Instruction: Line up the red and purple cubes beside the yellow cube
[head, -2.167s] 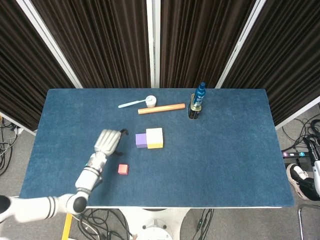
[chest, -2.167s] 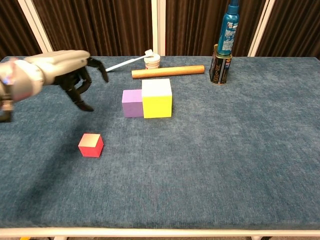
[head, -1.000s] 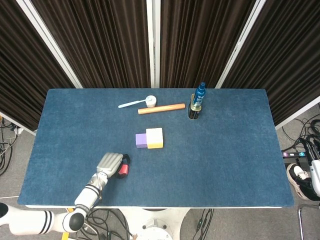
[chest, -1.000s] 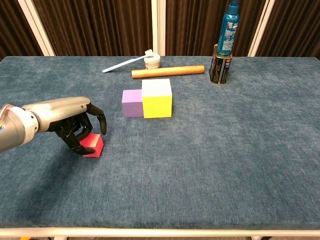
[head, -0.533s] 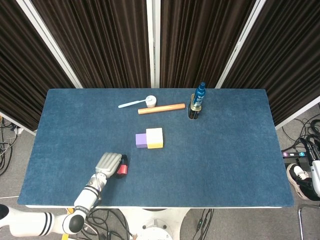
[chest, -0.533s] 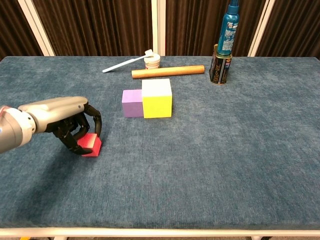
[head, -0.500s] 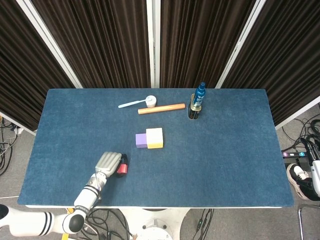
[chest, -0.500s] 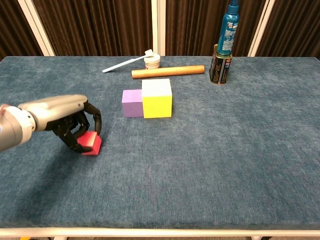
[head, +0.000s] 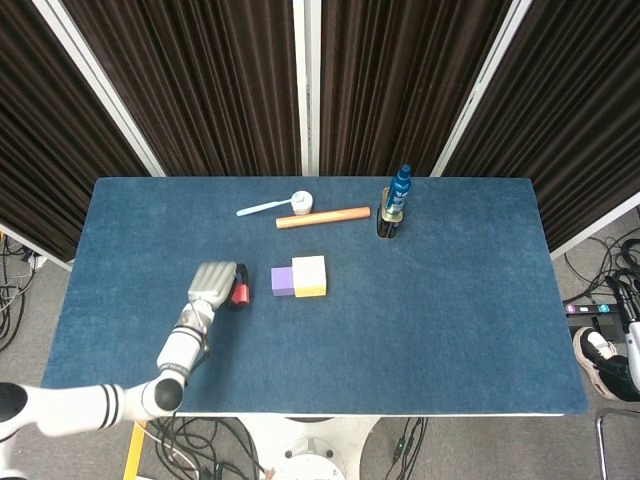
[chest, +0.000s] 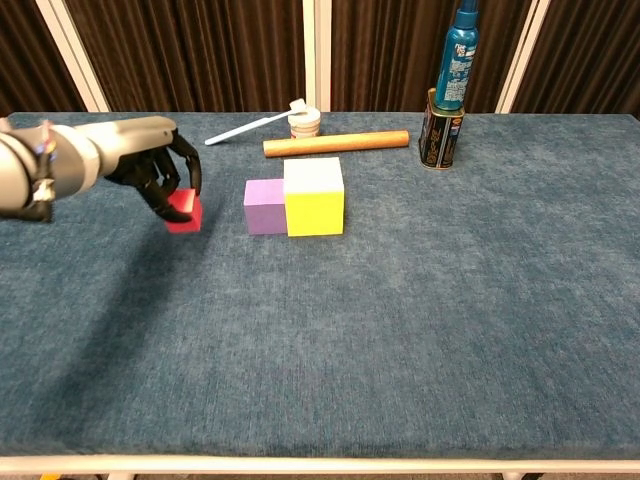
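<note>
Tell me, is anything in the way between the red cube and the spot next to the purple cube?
Nothing visible. The left hand holds the red cube, and only bare blue tabletop lies between it and the purple cube.

1. The table (chest: 450, 330) wears a blue cloth with a matt, slightly fuzzy nap.
2. The left hand (chest: 150, 160) has a smooth grey shell, plastic or metal by its dull sheen, with black fingers (chest: 185, 165) beneath.
3. The red cube (chest: 184, 212), purple cube (chest: 265, 207) and yellow cube (chest: 315, 197) look smooth and matt.
4. The rod (chest: 336, 144) looks like bare, unvarnished wood.
5. The can (chest: 437, 130) is glossy metal.
6. The blue bottle (chest: 458, 58) is shiny plastic.
7. The curtains (head: 200, 80) are dark pleated cloth.
</note>
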